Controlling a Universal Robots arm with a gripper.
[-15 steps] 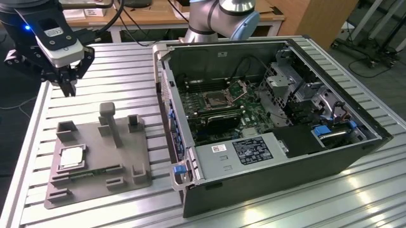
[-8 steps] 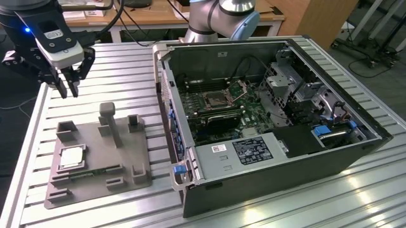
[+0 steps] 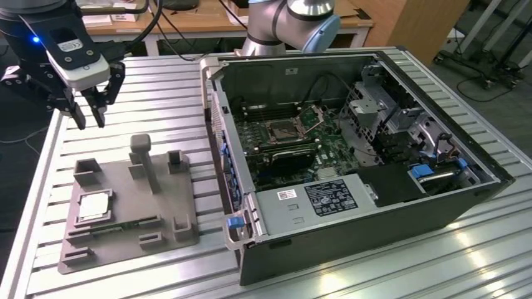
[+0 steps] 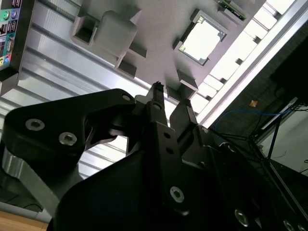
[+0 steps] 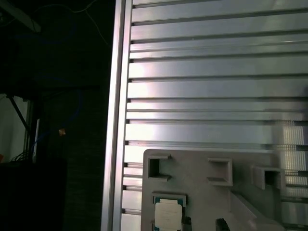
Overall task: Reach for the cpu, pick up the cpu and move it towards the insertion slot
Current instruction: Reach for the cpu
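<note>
Hovering over the bench (image 3: 158, 118) beyond the grey fixture (image 3: 124, 180), the hand (image 3: 90, 117) is parted and empty, so reaching looks to be the step in hand. The cpu (image 3: 93, 205) lies flat in a fixture recess, well apart from the insertion slot (image 3: 287, 131). Grasping it calls for descending squarely over its edges.

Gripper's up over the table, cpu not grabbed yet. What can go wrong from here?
1. The small silvery square cpu lies flat in a recess of the grey plastic fixture. The open black gripper, hovering off to one side, might catch the recess walls on descent.
2. The fixture's upright posts and the open computer case's side wall stand between the cpu and the dark square insertion slot. A low carry may clip them.
</note>
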